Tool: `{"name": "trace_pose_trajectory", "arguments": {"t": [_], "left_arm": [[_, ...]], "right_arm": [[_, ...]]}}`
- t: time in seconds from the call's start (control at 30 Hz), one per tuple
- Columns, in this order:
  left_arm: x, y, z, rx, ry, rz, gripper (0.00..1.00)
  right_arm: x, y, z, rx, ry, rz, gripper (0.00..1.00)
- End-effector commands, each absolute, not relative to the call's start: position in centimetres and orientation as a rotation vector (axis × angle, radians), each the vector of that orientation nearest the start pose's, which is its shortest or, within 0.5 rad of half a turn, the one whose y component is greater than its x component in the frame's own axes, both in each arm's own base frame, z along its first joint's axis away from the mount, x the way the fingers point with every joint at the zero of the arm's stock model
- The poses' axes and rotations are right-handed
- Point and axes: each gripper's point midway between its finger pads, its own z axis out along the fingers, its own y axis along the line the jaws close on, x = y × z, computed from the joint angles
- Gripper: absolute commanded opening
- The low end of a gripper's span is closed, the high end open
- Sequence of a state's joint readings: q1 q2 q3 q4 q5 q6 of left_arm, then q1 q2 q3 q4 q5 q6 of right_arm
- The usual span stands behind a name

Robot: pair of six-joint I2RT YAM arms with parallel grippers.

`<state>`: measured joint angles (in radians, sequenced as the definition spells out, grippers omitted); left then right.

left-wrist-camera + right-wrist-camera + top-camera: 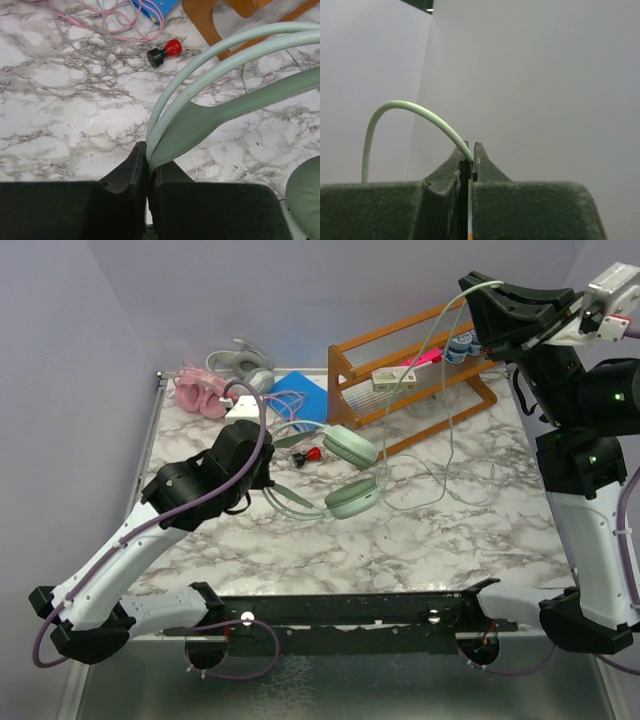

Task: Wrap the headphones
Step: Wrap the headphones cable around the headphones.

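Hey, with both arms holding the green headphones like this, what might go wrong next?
1. The right pincer pinches only the thin mint cable, held high; a tug may slip it free.
2. That cable hangs down past the wooden rack, so it may snag there.
3. The left pincer clamps the mint headphones by the headband edge; they may twist loose.

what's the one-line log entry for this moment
left gripper: shut on green headphones band | right gripper: raised, shut on cable | cable: loose, not wrapped
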<state>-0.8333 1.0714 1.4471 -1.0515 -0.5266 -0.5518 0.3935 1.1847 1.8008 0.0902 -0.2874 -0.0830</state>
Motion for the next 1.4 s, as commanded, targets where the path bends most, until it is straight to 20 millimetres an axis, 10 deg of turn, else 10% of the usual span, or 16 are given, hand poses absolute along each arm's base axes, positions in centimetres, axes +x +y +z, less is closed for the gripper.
{"name": "trace_pose_trajectory", "arguments": {"t": [0.0,0.67,0.87,1.37], "left_arm": [[23.3,-18.9,32.2,0.166,2.147,-0.363,0.0],[29.7,-25.7,37.5,0.316,2.011,-0.373,0.0],[32.6,-23.9,37.8,0.215,2.023,-0.196,0.0],[30.9,-26.3,41.6,0.353,1.884,-0.432,0.0]], "right_arm": [[26.5,19.4,64.5,-0.68,0.865,0.501,0.01],[23.6,22.9,63.0,-0.983,0.832,0.646,0.01],[23.0,22.1,63.5,-0.968,0.81,0.592,0.01],[25.2,22.7,61.8,-0.995,0.874,0.567,0.01]]}}
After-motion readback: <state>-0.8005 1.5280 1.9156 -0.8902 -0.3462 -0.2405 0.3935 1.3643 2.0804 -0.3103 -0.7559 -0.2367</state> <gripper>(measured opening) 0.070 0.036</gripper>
